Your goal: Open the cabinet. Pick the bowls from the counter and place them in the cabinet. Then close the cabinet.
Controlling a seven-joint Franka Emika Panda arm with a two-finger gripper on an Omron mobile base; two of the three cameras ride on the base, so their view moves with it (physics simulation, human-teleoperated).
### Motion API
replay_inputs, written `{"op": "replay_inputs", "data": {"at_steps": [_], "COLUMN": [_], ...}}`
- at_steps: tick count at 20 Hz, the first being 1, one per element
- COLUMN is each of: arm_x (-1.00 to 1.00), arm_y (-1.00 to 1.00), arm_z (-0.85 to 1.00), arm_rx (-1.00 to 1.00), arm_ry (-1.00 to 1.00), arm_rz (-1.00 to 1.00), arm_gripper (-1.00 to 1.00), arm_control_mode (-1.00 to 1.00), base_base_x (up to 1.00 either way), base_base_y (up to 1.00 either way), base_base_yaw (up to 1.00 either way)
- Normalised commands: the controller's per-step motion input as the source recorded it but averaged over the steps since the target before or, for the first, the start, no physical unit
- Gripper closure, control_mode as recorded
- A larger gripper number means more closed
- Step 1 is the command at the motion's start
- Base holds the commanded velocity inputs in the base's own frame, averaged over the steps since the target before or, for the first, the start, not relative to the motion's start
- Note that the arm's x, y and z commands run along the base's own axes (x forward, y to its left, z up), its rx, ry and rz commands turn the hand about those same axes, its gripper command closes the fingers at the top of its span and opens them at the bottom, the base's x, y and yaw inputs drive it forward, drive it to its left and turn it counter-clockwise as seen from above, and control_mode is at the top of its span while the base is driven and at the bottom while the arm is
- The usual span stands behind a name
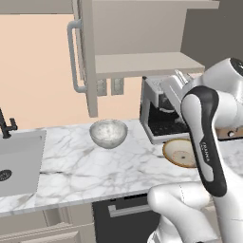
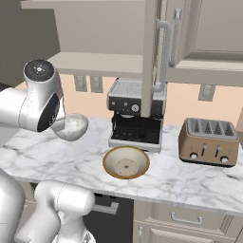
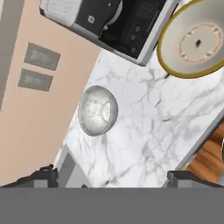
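High over the long white marble counter (image 3: 144,131) | my gripper (image 3: 114,180) fingers spread wide, holding nothing | deep grey-white marbled bowl (image 3: 97,110) below, tan brown-rimmed bowl (image 3: 197,39) near | beige-grey wall cabinet (image 1: 142,33) open, so I judge bowls go next.

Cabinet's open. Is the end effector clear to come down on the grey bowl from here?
Probably yes. The grey bowl stands alone on the counter, apart from the tan bowl and the coffee machine. The end effector looks open above it, nothing between.
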Motion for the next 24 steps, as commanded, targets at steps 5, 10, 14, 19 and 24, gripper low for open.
{"op": "replay_inputs", "data": {"at_steps": [5, 10, 14, 19, 24], "arm_x": [0.07, 0.00, 0.00, -0.02, -0.17], "arm_y": [-0.12, -0.15, -0.19, -0.50, -0.58], "arm_z": [-0.30, -0.43, -0.49, -0.33, -0.45], "arm_rx": [-0.29, -0.20, -0.14, -0.01, 0.08], "arm_ry": [0.04, 0.00, 0.00, -0.07, -0.08], "arm_rz": [0.00, 0.00, 0.00, 0.00, 0.00], "arm_gripper": [-1.00, -1.00, -1.00, -1.00, -1.00], "arm_control_mode": [-1.00, -1.00, -1.00, -1.00, -1.00], "base_base_x": [0.00, 0.00, 0.00, 0.00, 0.00], "base_base_y": [0.00, 0.00, 0.00, 0.00, 0.00], "base_base_yaw": [0.00, 0.00, 0.00, 0.00, 0.00]}}
